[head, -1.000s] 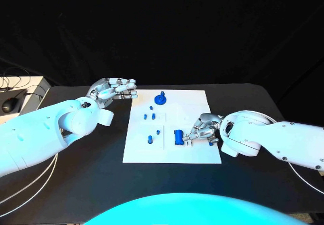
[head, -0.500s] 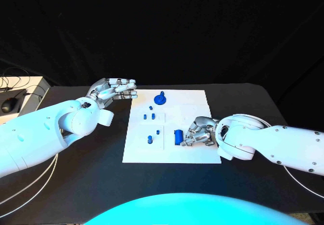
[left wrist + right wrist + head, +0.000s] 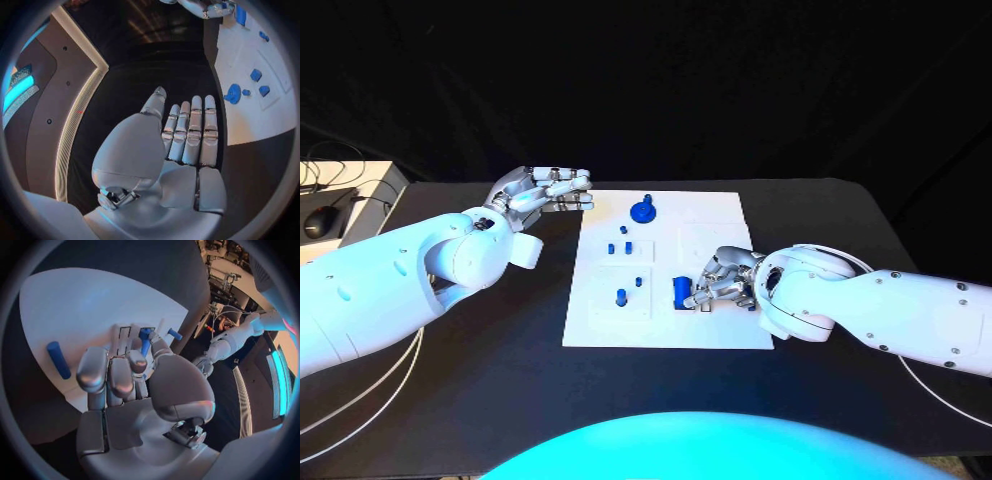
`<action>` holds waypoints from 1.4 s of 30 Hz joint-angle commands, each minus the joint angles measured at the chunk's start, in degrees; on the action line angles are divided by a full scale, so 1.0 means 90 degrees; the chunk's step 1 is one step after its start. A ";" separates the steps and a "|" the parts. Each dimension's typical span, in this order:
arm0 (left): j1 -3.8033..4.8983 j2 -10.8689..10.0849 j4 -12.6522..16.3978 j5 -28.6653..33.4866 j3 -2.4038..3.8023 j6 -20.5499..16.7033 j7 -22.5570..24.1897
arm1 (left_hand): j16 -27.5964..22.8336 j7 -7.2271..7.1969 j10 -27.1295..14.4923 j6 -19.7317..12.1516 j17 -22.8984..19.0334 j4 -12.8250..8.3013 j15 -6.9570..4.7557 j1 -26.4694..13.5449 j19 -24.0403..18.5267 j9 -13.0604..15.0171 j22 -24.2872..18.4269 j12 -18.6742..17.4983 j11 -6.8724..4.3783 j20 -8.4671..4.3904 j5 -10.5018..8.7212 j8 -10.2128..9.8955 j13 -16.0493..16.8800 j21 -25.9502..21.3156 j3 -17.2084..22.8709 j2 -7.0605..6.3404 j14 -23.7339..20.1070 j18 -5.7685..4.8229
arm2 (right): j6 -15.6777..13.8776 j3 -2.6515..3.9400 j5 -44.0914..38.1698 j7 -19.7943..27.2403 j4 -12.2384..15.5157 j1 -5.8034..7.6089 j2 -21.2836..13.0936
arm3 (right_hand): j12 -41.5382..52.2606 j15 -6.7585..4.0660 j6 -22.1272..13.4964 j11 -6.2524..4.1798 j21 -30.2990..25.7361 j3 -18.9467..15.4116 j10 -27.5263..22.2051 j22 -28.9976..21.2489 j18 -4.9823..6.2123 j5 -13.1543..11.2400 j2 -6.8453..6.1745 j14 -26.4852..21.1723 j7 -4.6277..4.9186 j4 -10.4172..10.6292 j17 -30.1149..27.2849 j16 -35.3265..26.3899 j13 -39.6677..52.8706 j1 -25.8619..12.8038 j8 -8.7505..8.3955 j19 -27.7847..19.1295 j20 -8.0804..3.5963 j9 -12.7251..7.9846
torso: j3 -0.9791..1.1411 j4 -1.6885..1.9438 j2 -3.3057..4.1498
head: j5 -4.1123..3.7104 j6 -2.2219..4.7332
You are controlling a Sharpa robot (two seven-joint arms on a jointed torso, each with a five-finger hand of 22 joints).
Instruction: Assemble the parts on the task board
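The flat white rectangular task board (image 3: 689,225) is lying in the middle of the black desk (image 3: 488,370), carrying small blue plastic parts: a round knobbed piece (image 3: 643,211) near its far edge and short pegs (image 3: 626,247) around its centre. The right hand (image 3: 723,283) is hovering over the board's near right part, its fingers curled around an oblong blue block (image 3: 681,291) whose long axis is running from the board's near edge toward its far edge. The left hand (image 3: 545,190) is hovering just off the board's far left corner, fingers nearly straight and holding nothing.

A white task board (image 3: 697,215) lies on the black tabletop (image 3: 473,350), carrying small blue parts (image 3: 643,211). Both hands, left hand (image 3: 545,189) and right hand (image 3: 724,280), are silver on white arms.
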 commanded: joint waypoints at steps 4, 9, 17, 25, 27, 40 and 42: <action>-0.0003 -0.0011 0.0022 0.0020 0.0004 0.0113 0.0024 | 0.0008 0.0035 -0.0028 0.0025 0.0004 0.0049 0.0028 -0.0044 0.0021 -0.0004 -0.0008 -0.0020 -0.0001 0.0021 0.0010 -0.0025 -0.0001 0.0022 -0.0001 -0.0012 0.0011 -0.0055 | -0.0120 -0.0001 -0.0184 -0.0123 -0.0037 -0.0016 0.0012 | 0.0004 -0.0058 -0.0005 0.0005 0.0047 0.0002 0.0056 0.0872 -0.0095 0.0051 0.0070 -0.0004 -0.0046 0.0008 0.0021 0.0027 0.0020 -0.0001 0.0060 0.0367 -0.0069 0.0013 | 0.0005 0.0006 -0.0013 | 0.0010 0.0000; -0.0003 -0.0015 0.0020 0.0020 0.0004 0.0122 0.0010 | 0.0008 0.0035 -0.0028 0.0025 0.0004 0.0049 0.0028 -0.0044 0.0021 -0.0004 -0.0008 -0.0020 -0.0001 0.0021 0.0010 -0.0025 -0.0001 0.0022 -0.0001 -0.0012 0.0011 -0.0055 | -0.0072 -0.0001 -0.0105 -0.0031 -0.0021 -0.0018 -0.0014 | -0.0009 -0.0056 -0.0010 0.0010 0.0030 -0.0027 0.0048 0.0868 -0.0094 0.0039 0.0007 -0.0005 -0.0038 -0.0011 0.0018 0.0024 0.0020 -0.0004 0.0065 0.0362 -0.0068 0.0011 | 0.0011 -0.0003 -0.0013 | 0.0023 0.0000; -0.0003 -0.0013 0.0007 0.0020 0.0004 0.0133 0.0002 | 0.0008 0.0035 -0.0028 0.0025 0.0004 0.0049 0.0028 -0.0044 0.0021 -0.0004 -0.0008 -0.0020 -0.0001 0.0021 0.0010 -0.0025 -0.0001 0.0022 -0.0001 -0.0012 0.0011 -0.0055 | -0.0371 0.0001 0.0367 0.0543 0.0145 -0.0014 -0.0231 | -0.0060 -0.0006 -0.0085 0.0078 -0.0060 -0.0197 -0.0021 0.0848 -0.0072 0.0002 -0.0276 -0.0014 0.0058 0.0247 -0.0022 -0.0017 0.0027 -0.0185 -0.0053 0.0342 -0.0029 -0.0088 | 0.0009 -0.0006 -0.0017 | 0.0004 0.0000; -0.0004 -0.0007 -0.0023 0.0020 0.0004 0.0125 0.0018 | 0.0004 0.0032 -0.0025 0.0027 0.0001 0.0052 0.0034 -0.0040 0.0009 -0.0004 -0.0016 -0.0020 -0.0001 0.0027 0.0011 -0.0023 -0.0001 0.0017 -0.0009 -0.0019 -0.0005 -0.0059 | -0.0368 0.0060 0.0730 0.1024 0.0415 0.0160 -0.0730 | -0.0085 0.0021 -0.0064 0.0111 -0.0084 -0.0251 -0.0061 0.0846 -0.0047 0.0033 -0.0220 -0.0012 0.0102 0.0410 -0.0027 -0.0023 0.0019 -0.0140 -0.0238 0.0337 0.0010 -0.0213 | 0.0009 -0.0015 -0.0021 | -0.0062 0.0000; -0.0004 -0.0007 -0.0026 0.0020 0.0004 0.0125 0.0022 | 0.0005 0.0028 -0.0017 0.0032 0.0000 0.0055 0.0034 -0.0042 0.0004 -0.0004 -0.0018 -0.0019 -0.0004 0.0028 0.0010 -0.0023 -0.0001 0.0014 -0.0010 -0.0017 -0.0012 -0.0061 | -0.0271 0.0067 0.0723 0.1006 0.0405 0.0219 -0.0833 | -0.0080 0.0020 -0.0057 0.0109 -0.0072 -0.0267 -0.0058 0.0848 -0.0049 0.0036 -0.0206 -0.0012 0.0097 0.0411 -0.0023 -0.0020 0.0023 -0.0146 -0.0236 0.0339 0.0008 -0.0206 | 0.0006 -0.0023 -0.0023 | -0.0071 0.0000; -0.0005 0.0028 -0.0051 0.0020 0.0004 0.0140 0.0038 | 0.0009 0.0019 -0.0001 0.0036 0.0003 0.0057 0.0033 -0.0040 0.0005 -0.0004 -0.0018 -0.0019 -0.0009 0.0026 0.0010 -0.0024 -0.0001 0.0016 -0.0011 -0.0015 -0.0015 -0.0062 | 0.0885 0.0068 -0.0162 0.0221 -0.0094 0.0384 -0.1314 | -0.0109 0.0030 0.0013 0.0122 0.0037 -0.0278 -0.0039 0.0867 -0.0053 0.0083 -0.0341 -0.0012 0.0116 0.0657 0.0049 0.0025 0.0033 -0.0209 -0.0411 0.0340 0.0019 -0.0272 | 0.0021 -0.0046 -0.0017 | -0.0206 0.0012; -0.0006 0.0036 -0.0053 0.0020 0.0004 0.0143 0.0040 | 0.0009 0.0019 -0.0001 0.0036 0.0003 0.0057 0.0033 -0.0040 0.0005 -0.0004 -0.0018 -0.0019 -0.0009 0.0026 0.0010 -0.0024 -0.0001 0.0016 -0.0011 -0.0015 -0.0015 -0.0062 | 0.0972 0.0065 -0.0342 0.0063 -0.0146 0.0353 -0.1315 | -0.0112 0.0030 0.0042 0.0121 0.0051 -0.0225 -0.0030 0.0870 -0.0054 0.0079 -0.0368 -0.0010 0.0115 0.0716 0.0055 0.0025 0.0040 -0.0222 -0.0459 0.0341 0.0017 -0.0290 | 0.0024 -0.0040 -0.0018 | -0.0225 0.0005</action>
